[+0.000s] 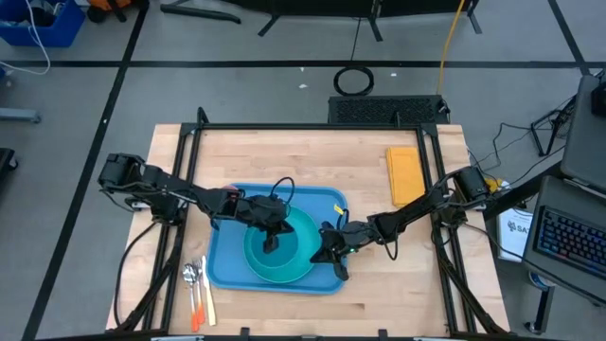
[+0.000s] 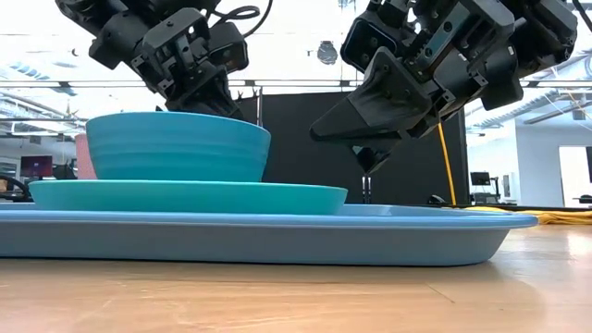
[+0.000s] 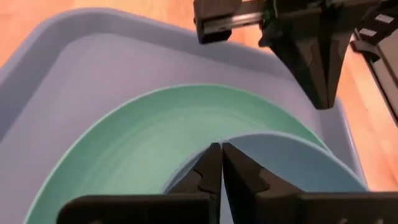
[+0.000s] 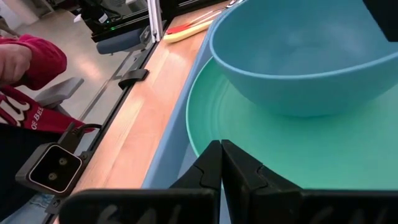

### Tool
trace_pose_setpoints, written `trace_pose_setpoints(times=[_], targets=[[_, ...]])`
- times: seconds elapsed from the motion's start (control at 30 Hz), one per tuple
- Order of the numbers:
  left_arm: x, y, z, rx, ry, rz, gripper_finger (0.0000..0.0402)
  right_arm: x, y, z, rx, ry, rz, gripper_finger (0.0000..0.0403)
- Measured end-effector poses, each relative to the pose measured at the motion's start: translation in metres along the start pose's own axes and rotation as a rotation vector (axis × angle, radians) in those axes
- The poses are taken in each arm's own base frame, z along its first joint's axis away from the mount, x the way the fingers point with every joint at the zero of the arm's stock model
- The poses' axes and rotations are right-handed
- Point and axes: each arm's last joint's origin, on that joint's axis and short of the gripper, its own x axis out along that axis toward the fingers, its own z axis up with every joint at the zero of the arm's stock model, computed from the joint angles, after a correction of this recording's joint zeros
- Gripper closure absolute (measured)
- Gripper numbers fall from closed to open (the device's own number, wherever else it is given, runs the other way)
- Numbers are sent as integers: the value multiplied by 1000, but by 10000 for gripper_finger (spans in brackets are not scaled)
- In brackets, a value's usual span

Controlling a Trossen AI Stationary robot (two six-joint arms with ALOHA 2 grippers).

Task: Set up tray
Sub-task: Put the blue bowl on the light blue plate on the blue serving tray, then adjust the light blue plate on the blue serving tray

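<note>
The big blue tray [image 1: 222,267] lies flat on the wooden table. The cyan plate [image 1: 305,237] rests in it, and the small blue bowl [image 2: 176,146] stands upright on the plate. My left gripper [image 3: 221,149] reaches down from the table's left over the bowl, nearly shut. My right gripper [image 2: 365,165] is shut and hangs just above the plate's right edge [image 2: 333,192], clear of it. In the right wrist view its tips [image 4: 221,147] point across the plate [image 4: 323,143] at the bowl [image 4: 298,56]. My left gripper holds its two fingers together over the bowl, with no rim between them. It comes slanting down from above and from the table's left. The bowl stands upright with its base on the plate [image 3: 143,137].
A spoon and other cutlery [image 1: 196,284] lie on the table left of the tray's near corner. A yellow cloth [image 1: 404,175] lies near the far right. A person's red sleeve [image 4: 31,62] shows beyond the table's edge. Bare wood lies to the near and far sides of the tray.
</note>
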Motion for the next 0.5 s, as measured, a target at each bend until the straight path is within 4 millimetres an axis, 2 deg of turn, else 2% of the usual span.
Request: trace_pose_setpoints(times=[0.13,0.33,0.5], targets=[[0,3,1,-4,-5,8,397,0,0,0,-3,-1,-2,403],[-1,8,5,-17,-28,16,383,0,-1,0,-17,-12,-30,403],[-7,1,15,-4,-125,-21,397,0,-1,1,-22,-17,-46,403]])
